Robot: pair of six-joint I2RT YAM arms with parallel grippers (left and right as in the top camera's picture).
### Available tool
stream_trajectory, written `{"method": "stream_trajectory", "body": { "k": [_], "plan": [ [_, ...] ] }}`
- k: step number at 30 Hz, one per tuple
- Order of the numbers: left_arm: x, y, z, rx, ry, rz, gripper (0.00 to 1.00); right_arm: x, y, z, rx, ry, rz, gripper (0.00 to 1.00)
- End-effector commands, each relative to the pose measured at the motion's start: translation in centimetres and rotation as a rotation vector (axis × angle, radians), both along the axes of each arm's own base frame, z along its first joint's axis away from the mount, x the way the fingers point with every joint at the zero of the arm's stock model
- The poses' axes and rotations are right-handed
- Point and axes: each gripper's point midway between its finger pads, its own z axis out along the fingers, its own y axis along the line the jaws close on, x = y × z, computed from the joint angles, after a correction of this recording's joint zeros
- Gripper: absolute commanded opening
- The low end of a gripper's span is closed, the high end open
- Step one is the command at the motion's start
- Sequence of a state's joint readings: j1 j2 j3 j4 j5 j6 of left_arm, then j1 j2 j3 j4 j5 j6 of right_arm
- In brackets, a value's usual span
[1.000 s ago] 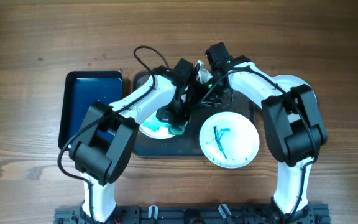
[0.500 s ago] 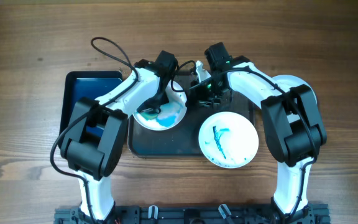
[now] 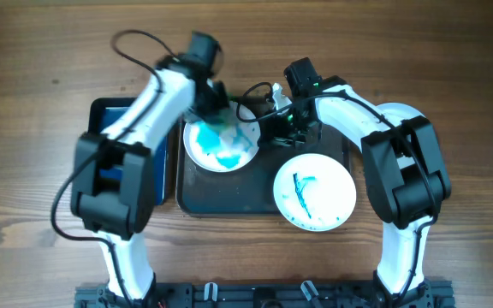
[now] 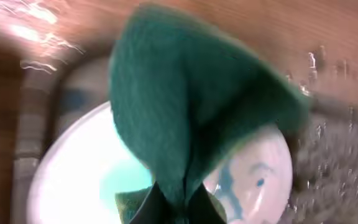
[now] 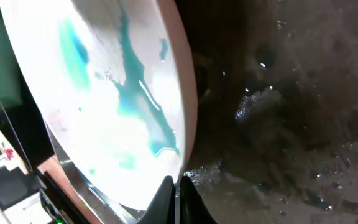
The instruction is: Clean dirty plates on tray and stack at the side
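Note:
A dirty plate (image 3: 221, 147) with a teal smear sits at the back left of the dark grey tray (image 3: 229, 198). My left gripper (image 3: 208, 107) is shut on a green sponge (image 4: 191, 106) and holds it over the plate's back edge; the plate shows below the sponge in the left wrist view (image 4: 73, 186). My right gripper (image 3: 268, 128) is shut on this plate's right rim, seen up close in the right wrist view (image 5: 178, 193) with the streaked plate (image 5: 104, 106) tilted up. A second dirty plate (image 3: 315, 192) with blue streaks lies on the tray's front right.
A glossy blue tray (image 3: 131, 120) lies left of the grey tray, partly under the left arm. A white plate (image 3: 403, 115) lies on the table right of the tray, mostly hidden by the right arm. The tray's floor (image 5: 291, 124) looks wet.
My left gripper has swept with the sponge from the plate's front right to its back left edge. The plate's teal smear now shows. The right gripper has kept its hold.

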State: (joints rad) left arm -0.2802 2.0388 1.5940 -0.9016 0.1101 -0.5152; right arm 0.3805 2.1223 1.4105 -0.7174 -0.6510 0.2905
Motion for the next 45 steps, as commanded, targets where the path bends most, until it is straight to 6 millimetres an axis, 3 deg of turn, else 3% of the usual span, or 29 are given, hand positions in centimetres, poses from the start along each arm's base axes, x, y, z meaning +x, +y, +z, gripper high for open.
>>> {"method": "stream_trajectory", "body": {
  "k": [1, 3, 4, 9, 10, 12, 15, 17, 21, 25, 28, 33, 39, 42, 43, 45],
  "plan": [
    [1.9, 3.7, 3.3, -0.003, -0.022, 0.134, 0.04, -0.5, -0.1, -0.7, -0.067, 0.019, -0.017, 0.04],
    [1.9, 4.8, 4.6, -0.003, -0.027, 0.159, 0.04, -0.7, -0.4, -1.2, -0.122, 0.053, -0.08, 0.06],
    [1.8, 5.3, 5.0, -0.004, -0.031, 0.167, 0.04, -0.7, -0.3, -1.4, -0.151, 0.064, -0.111, 0.11],
    [1.5, 5.8, 5.1, -0.001, -0.021, 0.174, 0.04, -1.1, 0.1, -2.1, -0.242, 0.075, -0.183, 0.22],
    [1.5, 5.8, 5.1, -0.001, -0.021, 0.174, 0.04, -1.1, 0.2, -2.1, -0.241, 0.072, -0.18, 0.22],
    [1.5, 5.8, 5.1, -0.001, -0.02, 0.174, 0.04, -1.1, 0.2, -2.2, -0.25, 0.07, -0.185, 0.04],
    [1.2, 5.7, 5.1, 0.001, -0.009, 0.172, 0.04, -0.6, -0.1, -1.5, -0.266, 0.03, -0.192, 0.04],
    [1.1, 5.2, 5.1, 0.002, -0.01, 0.16, 0.04, 0.6, -1.1, 0.6, -0.305, -0.079, -0.186, 0.04],
    [0.9, 4.3, 5.1, 0.002, -0.01, 0.138, 0.04, 2.4, -6.6, 7.4, -0.585, -0.407, -0.203, 0.04],
    [1.0, 4.0, 5.1, 0.001, -0.014, 0.134, 0.04, 2.0, -8.9, 13.6, -0.89, -0.708, -0.167, 0.04],
    [1.0, 4.0, 5.1, 0.001, -0.015, 0.134, 0.04, 1.3, -9.0, 17.5, -1.098, -0.918, -0.166, 0.04],
    [1.0, 4.0, 5.1, 0.001, -0.014, 0.133, 0.04, -0.4, -7.3, 23.0, -1.329, -1.218, -0.181, 0.04],
    [1.0, 4.1, 5.1, 0.001, -0.014, 0.134, 0.04, -1.4, -7.3, 26.8, -1.475, -1.381, -0.253, 0.04],
    [1.0, 4.1, 5.1, 0.002, -0.014, 0.131, 0.04, -1.4, -7.4, 27.2, -1.482, -1.396, -0.278, 0.04],
    [0.8, 4.2, 5.0, 0.011, -0.009, 0.132, 0.04, -1.3, -7.3, 27.1, -1.466, -1.393, -0.286, 0.04],
    [0.7, 4.3, 5.0, 0.018, -0.008, 0.118, 0.04, -0.8, -5.8, 22.6, -1.261, -1.224, -0.177, 0.04]
  ]
}}
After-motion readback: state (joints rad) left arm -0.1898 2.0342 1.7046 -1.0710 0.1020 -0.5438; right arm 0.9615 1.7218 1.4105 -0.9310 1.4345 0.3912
